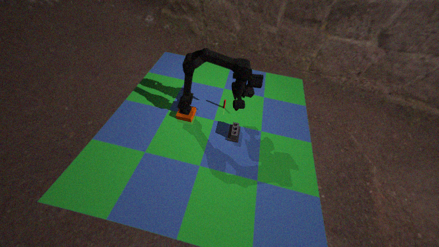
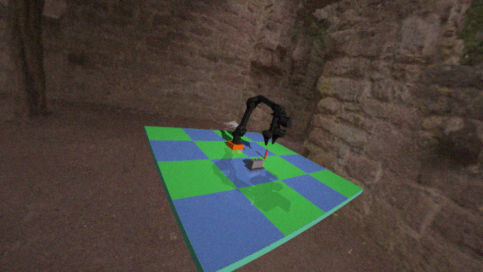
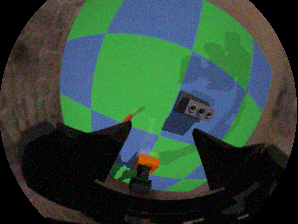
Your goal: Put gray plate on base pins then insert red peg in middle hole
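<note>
The gray plate sits on the dark base and looks flat, its row of three holes facing up. Whether pins fill the outer holes is too small to tell. The red peg stands upright on a green square beside the plate, apart from it. My gripper is open and empty, pointing down. It hangs above the board, higher than the peg and the plate and touching neither. In the wrist view the peg shows near the left fingertip and the plate above the right one.
The arm's orange mount stands on the blue and green checkered board. The arm arches over the board from there. Shadows of the arm fall around the plate. Stone walls stand behind the board.
</note>
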Available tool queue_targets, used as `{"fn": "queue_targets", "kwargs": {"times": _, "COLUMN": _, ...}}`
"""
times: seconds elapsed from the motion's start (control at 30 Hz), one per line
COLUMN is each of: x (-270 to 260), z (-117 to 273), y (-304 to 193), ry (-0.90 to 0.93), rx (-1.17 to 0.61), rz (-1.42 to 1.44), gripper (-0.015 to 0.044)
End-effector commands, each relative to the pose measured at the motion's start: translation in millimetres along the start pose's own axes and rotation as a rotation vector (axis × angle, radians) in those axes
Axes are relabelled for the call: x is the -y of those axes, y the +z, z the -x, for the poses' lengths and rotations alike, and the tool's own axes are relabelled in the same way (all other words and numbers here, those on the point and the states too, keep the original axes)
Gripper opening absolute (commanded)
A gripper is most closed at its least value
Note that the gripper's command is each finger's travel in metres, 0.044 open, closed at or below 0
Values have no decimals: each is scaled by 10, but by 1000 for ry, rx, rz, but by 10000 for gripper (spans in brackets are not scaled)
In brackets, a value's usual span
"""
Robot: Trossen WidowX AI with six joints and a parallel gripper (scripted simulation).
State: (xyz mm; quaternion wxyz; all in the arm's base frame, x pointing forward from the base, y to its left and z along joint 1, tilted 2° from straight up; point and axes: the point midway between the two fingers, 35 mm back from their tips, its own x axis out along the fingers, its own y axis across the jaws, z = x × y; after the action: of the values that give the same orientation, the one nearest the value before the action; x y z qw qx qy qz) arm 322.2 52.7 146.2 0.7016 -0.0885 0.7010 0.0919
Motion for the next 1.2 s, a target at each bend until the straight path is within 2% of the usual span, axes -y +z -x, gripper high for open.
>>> {"fn": "queue_targets", "kwargs": {"times": 0.0, "x": -551, "z": -22, "y": -253, "ry": 9, "rx": -8, "rz": -675, "gripper": 440}}
{"fn": "queue_targets", "kwargs": {"times": 0.4, "x": -956, "z": -42, "y": -527, "ry": 8, "rx": -16, "rz": -1315, "gripper": 440}}
{"fn": "queue_targets", "kwargs": {"times": 0.87, "x": -995, "z": -42, "y": -572, "ry": 8, "rx": -17, "rz": -1324, "gripper": 440}}
{"fn": "queue_targets", "kwargs": {"times": 1.03, "x": -1001, "z": -373, "y": -574, "ry": 8, "rx": -17, "rz": -1324, "gripper": 440}}
{"fn": "queue_targets", "kwargs": {"times": 1.17, "x": -1001, "z": -404, "y": -574, "ry": 8, "rx": -17, "rz": -1324, "gripper": 440}}
